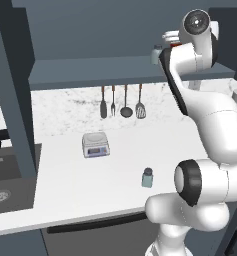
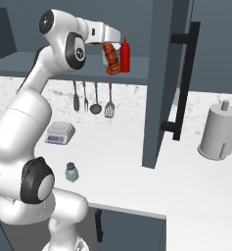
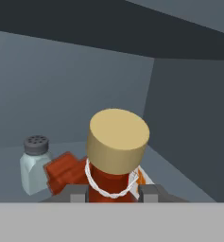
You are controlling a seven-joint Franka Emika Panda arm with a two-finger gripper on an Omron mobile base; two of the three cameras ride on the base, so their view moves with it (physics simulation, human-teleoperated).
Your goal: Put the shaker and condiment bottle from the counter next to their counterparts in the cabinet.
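While your gripper (image 3: 113,193) is clamped tight on the neck of the condiment bottle (image 2: 111,61), just under its tan cork, you have the bottle up at the cabinet (image 2: 137,73) shelf. In the right base view it hangs at the shelf's front edge, its long axis tipped off upright, with the red squeeze bottle (image 2: 125,55) standing just beside it, on the side away from the arm. That gap is what your set-down turns on, I judge: lower the bottle without nudging its neighbour. From the hand view, the shelf's own shaker (image 3: 34,163) stands just beyond the bottle. The other shaker (image 1: 147,177) waits on the counter (image 1: 65,180), well below. You get no readable writing; the bottle's tag is too small.
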